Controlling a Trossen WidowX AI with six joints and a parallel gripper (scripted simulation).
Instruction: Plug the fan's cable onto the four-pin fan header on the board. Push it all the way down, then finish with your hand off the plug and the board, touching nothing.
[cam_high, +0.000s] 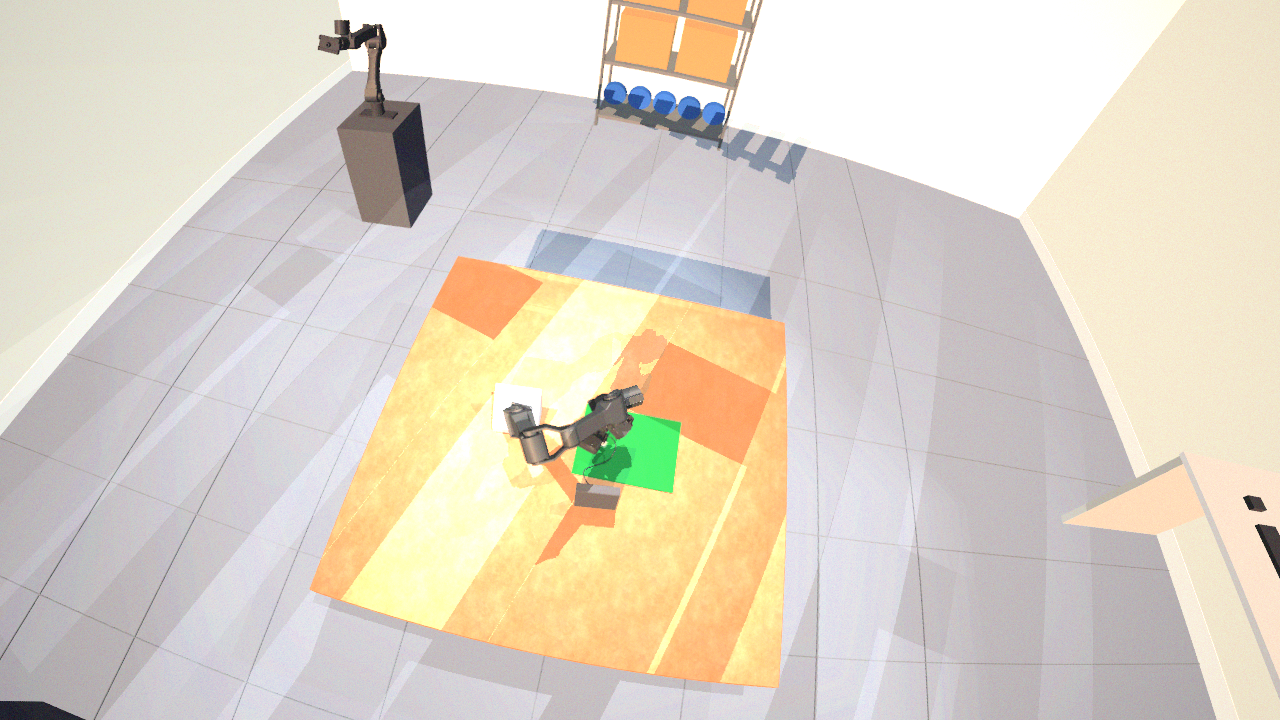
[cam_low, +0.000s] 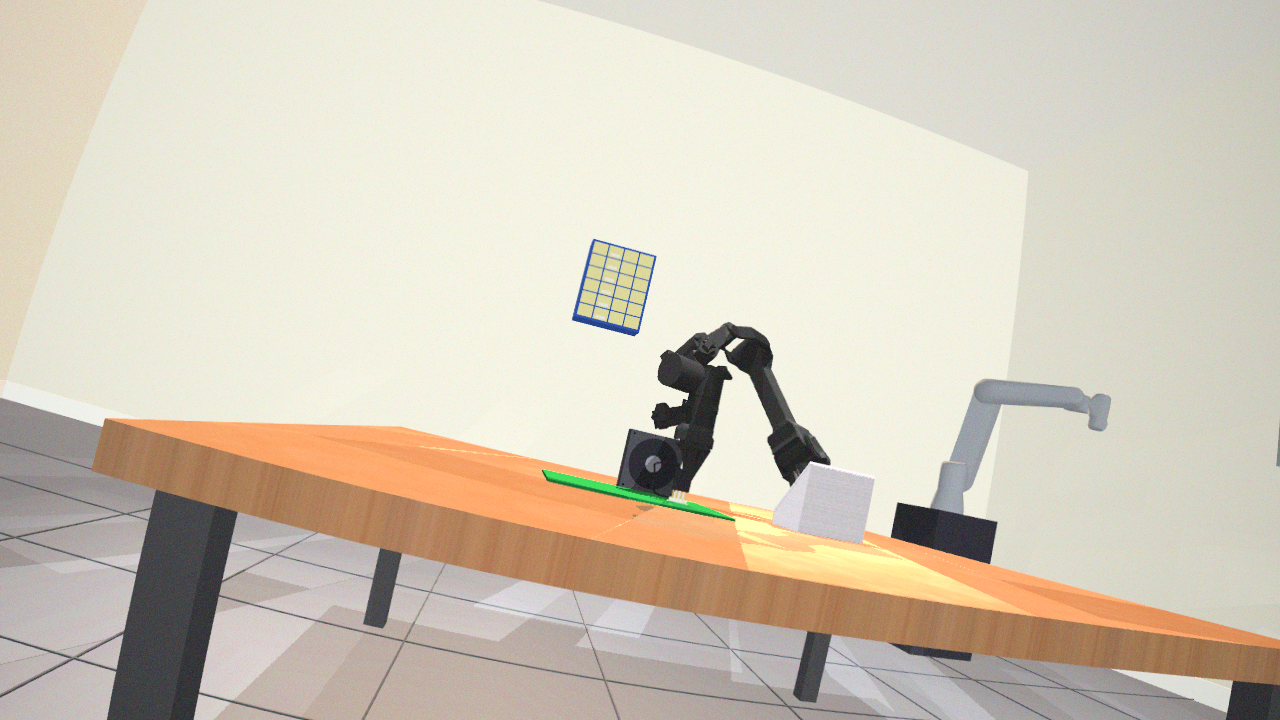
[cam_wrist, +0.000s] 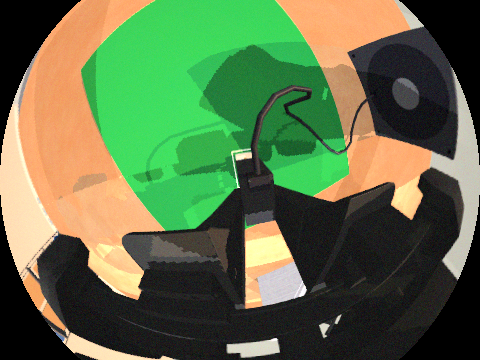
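My gripper points down over the near edge of the green board. It is shut on the black plug, whose cable bends up and loops to the fan. The white header shows its pale rim just past the plug and to its left in the wrist view. The plug hides the rest of it, so whether plug and header are lined up or engaged cannot be told. The dark square fan stands upright beside the board.
A white wedge-shaped block stands on the wooden table near the arm's base. The slack cable hangs between plug and fan. Another arm on a dark pedestal and a shelf stand away from the table.
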